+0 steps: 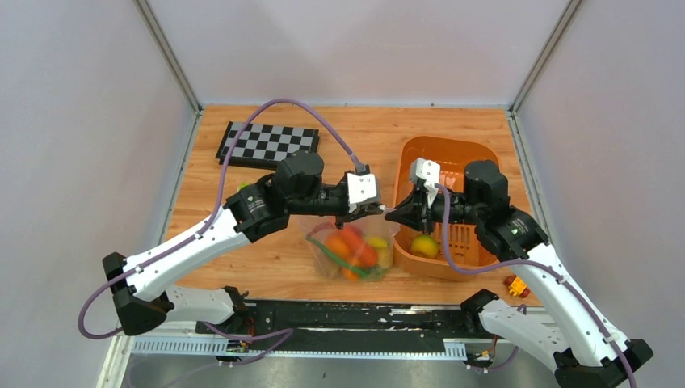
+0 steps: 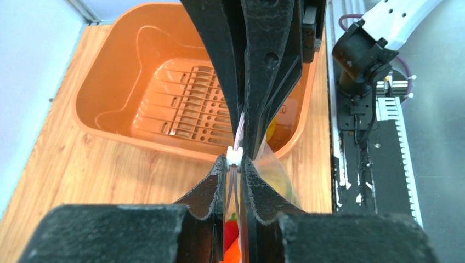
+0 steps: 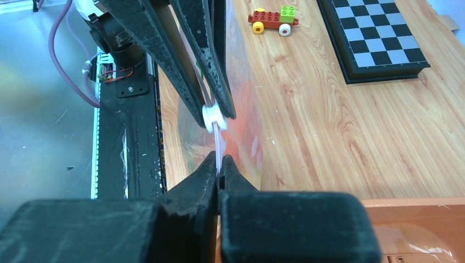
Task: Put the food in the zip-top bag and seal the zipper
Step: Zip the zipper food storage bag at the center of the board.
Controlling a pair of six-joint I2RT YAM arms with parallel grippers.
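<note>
Left gripper point(image 2: 234, 164) clamps the white slider point(image 2: 234, 156) — right gripper point(image 3: 219, 167) pinches the zipper point(image 3: 219, 147) end, likely anchoring the bag point(image 1: 327, 267) of food point(image 1: 353, 246) for sealing.

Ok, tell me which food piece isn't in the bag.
The yellow-red fruit lying in the orange basket; every other food piece sits inside the clear bag.

The table point(image 1: 380, 129) bears checkerboard point(image 1: 268, 144), orange basket point(image 1: 449, 142), block toy point(image 3: 272, 19), zip-top bag point(image 1: 321, 260).
</note>
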